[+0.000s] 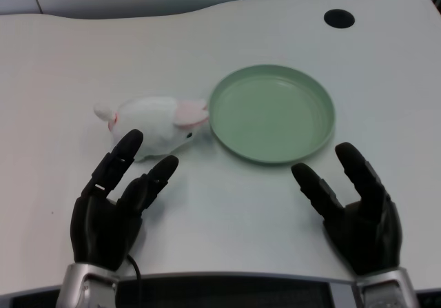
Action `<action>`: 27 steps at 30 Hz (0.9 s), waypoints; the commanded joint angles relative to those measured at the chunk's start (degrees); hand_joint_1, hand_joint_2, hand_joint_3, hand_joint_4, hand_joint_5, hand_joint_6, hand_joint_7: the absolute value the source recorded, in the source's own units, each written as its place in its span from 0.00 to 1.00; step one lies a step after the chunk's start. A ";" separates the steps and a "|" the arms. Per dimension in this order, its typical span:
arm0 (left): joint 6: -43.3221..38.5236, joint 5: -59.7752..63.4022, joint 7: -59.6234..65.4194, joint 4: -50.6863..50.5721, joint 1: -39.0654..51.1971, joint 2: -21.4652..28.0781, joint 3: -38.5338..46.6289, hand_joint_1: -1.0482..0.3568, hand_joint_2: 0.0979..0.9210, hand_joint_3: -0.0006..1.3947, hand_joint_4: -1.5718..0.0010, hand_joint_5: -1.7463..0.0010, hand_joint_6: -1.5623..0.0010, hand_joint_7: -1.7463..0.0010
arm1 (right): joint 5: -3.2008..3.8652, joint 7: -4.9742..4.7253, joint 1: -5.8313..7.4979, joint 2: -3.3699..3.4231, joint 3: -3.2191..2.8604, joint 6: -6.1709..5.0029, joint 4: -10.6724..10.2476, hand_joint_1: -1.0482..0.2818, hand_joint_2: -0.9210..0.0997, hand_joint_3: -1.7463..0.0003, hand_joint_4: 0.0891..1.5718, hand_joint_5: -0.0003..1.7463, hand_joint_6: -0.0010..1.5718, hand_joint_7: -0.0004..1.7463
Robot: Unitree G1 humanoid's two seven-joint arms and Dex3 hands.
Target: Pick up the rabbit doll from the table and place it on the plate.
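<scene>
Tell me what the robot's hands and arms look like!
Both hands, left and right, are black, with thick, rounded fingers in segments. The forearms are silver metal at the wrists. A thin black cable loops by the left wrist.

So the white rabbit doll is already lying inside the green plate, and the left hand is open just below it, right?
Not quite. The rabbit doll lies on the white table beside the green plate, just off its left rim, not inside it. The head view shows the plate holding nothing. The rest holds: the left hand is open just below the doll.
</scene>
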 commanded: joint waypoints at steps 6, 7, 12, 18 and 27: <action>1.03 -0.07 0.32 -0.01 -1.06 0.53 0.44 0.43 0.85 0.00 0.51 0.99 0.58 1.00 | -0.35 0.31 -3.63 1.64 0.64 0.20 1.28 0.17 0.00 0.92 0.58 0.00 0.57 0.00; 0.92 -0.02 0.31 -0.09 -1.18 0.62 0.47 0.43 0.85 0.00 0.51 0.99 0.58 1.00 | -0.47 0.27 -3.77 1.61 0.70 0.01 1.35 0.17 0.00 0.92 0.58 0.00 0.57 0.00; 0.46 0.37 0.09 -0.08 -1.52 0.95 0.47 0.42 0.85 0.00 0.51 0.99 0.58 1.00 | -0.56 -0.41 -3.91 1.68 0.81 0.29 1.08 0.15 0.00 0.93 0.58 0.00 0.59 0.01; 0.49 0.60 0.38 -0.20 -1.71 1.07 0.46 0.42 0.84 0.00 0.51 1.00 0.58 1.00 | -0.75 0.13 -4.02 1.63 0.91 -0.36 1.25 0.15 0.00 0.92 0.57 0.00 0.58 0.00; -0.48 1.76 0.59 0.37 -2.37 1.84 0.26 0.40 0.81 0.00 0.51 1.00 0.57 1.00 | -0.77 -0.20 -4.12 1.77 0.86 0.03 1.34 0.15 0.00 0.93 0.58 0.01 0.59 0.00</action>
